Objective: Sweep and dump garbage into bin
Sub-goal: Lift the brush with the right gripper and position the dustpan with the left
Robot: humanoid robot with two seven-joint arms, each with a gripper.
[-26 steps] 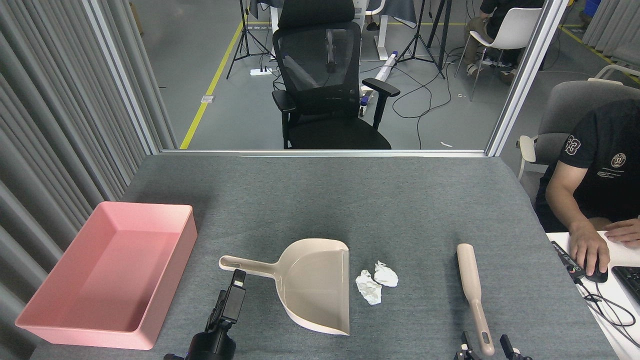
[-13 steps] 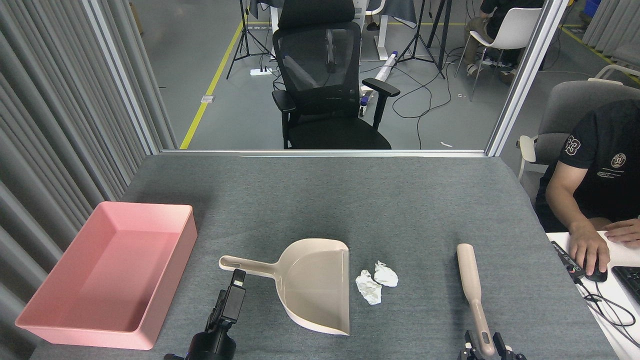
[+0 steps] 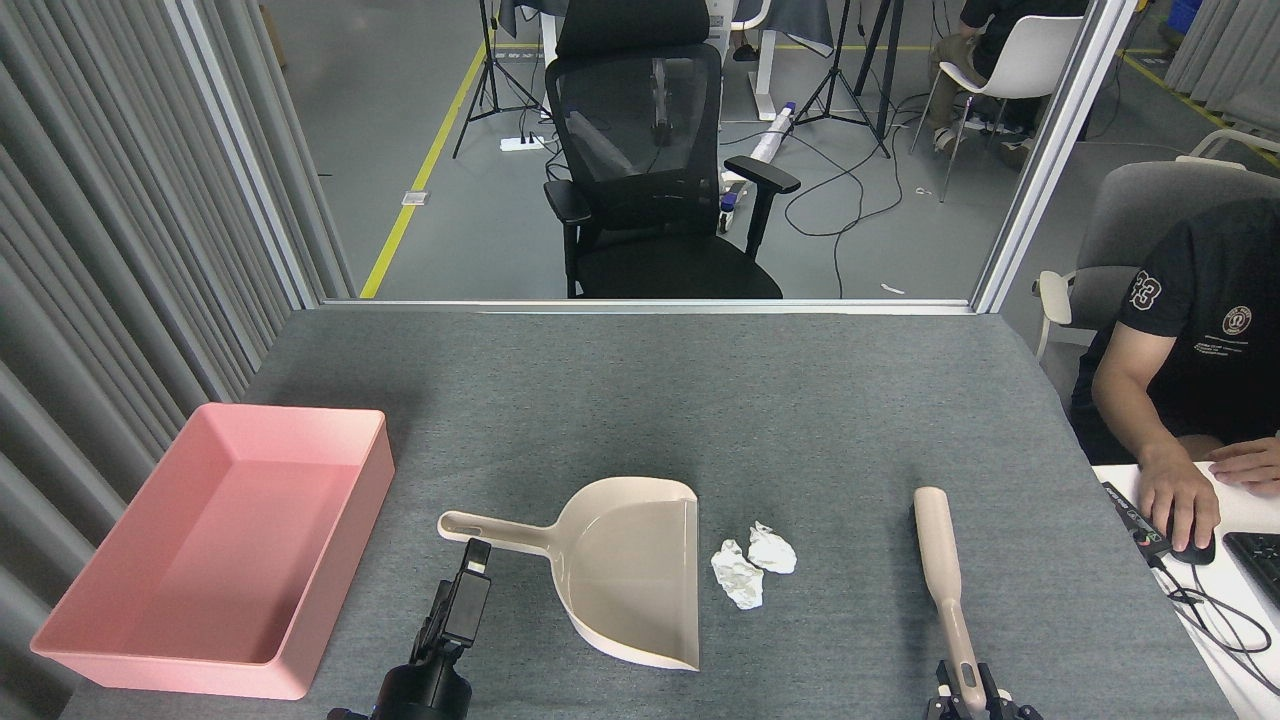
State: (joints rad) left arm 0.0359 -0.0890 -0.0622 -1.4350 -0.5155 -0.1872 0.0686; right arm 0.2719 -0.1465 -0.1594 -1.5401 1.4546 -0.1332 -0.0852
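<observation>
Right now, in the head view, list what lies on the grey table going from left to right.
Pink bin → left gripper → beige dustpan → two crumpled white paper wads → beige brush, with the right gripper at its near end.

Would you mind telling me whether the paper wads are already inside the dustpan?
No, both paper wads lie on the grey table just beyond the open edge of the dustpan.
</observation>
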